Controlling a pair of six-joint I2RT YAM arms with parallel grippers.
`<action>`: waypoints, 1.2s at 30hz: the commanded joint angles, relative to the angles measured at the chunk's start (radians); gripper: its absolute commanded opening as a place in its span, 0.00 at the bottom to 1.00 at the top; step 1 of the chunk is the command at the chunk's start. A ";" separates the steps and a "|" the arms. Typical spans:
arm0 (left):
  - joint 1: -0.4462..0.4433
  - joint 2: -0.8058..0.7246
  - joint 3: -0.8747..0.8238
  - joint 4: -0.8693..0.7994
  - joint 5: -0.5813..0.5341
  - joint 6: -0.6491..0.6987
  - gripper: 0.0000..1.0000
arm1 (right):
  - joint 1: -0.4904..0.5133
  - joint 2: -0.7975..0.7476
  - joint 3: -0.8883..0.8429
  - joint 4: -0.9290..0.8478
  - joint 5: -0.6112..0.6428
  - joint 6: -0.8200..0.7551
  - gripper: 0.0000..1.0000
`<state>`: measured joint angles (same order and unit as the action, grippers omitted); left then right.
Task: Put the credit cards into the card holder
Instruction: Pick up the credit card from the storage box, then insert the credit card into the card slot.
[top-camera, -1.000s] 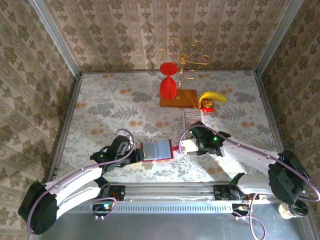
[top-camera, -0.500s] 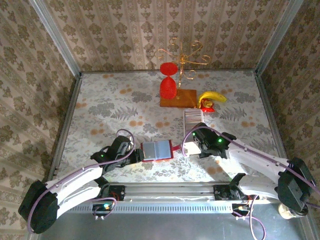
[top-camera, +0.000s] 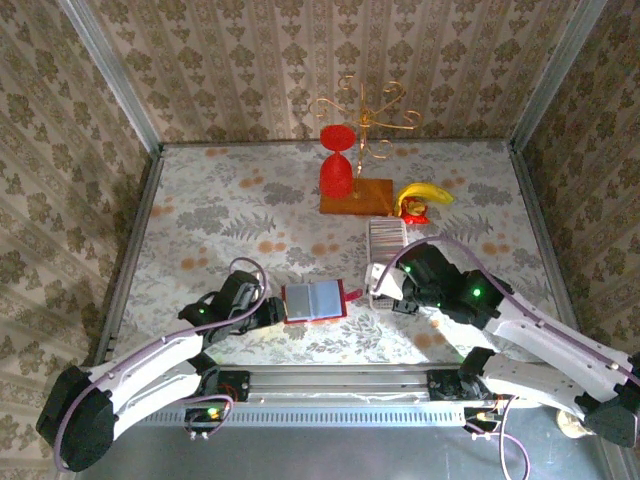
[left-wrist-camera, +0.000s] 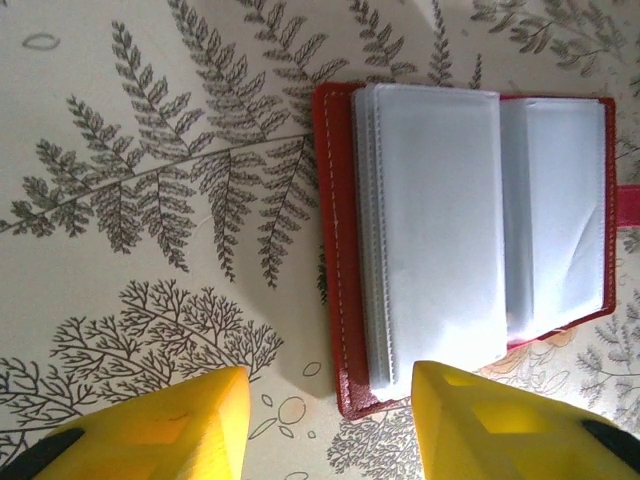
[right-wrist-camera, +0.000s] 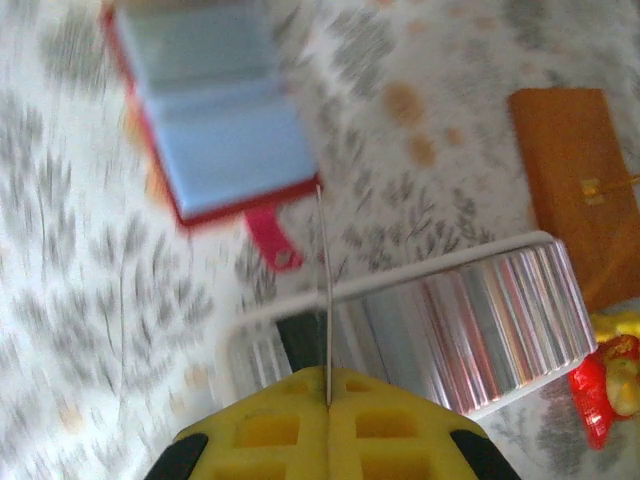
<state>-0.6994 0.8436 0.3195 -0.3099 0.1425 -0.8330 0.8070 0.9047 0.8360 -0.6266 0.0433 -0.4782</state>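
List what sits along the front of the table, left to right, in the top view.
From the left: left gripper → card holder, lying open → right gripper, shut on a card.

open card holder (top-camera: 315, 300), credit cards (top-camera: 386, 235) beyond

Table (top-camera: 200, 210): card holder (top-camera: 314, 300); credit cards (top-camera: 385, 235); board (top-camera: 356, 196)

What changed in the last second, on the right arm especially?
The right gripper closed on a single card, pinched edge-on by the card row, and its arm lifted it up. The left gripper stayed open at the card holder, which lay open and unmoved.
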 joint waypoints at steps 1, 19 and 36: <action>0.006 -0.013 0.033 -0.024 0.002 0.015 0.45 | 0.004 -0.001 0.023 0.199 0.012 0.609 0.00; 0.069 0.136 0.065 0.071 0.036 0.016 0.35 | 0.024 0.587 0.037 0.575 -0.282 1.488 0.00; 0.083 0.264 0.062 0.177 0.121 0.009 0.31 | 0.027 0.754 0.062 0.598 -0.304 1.486 0.00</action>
<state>-0.6254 1.0988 0.3687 -0.1558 0.2417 -0.8223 0.8268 1.6466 0.8707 -0.0486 -0.2436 0.9962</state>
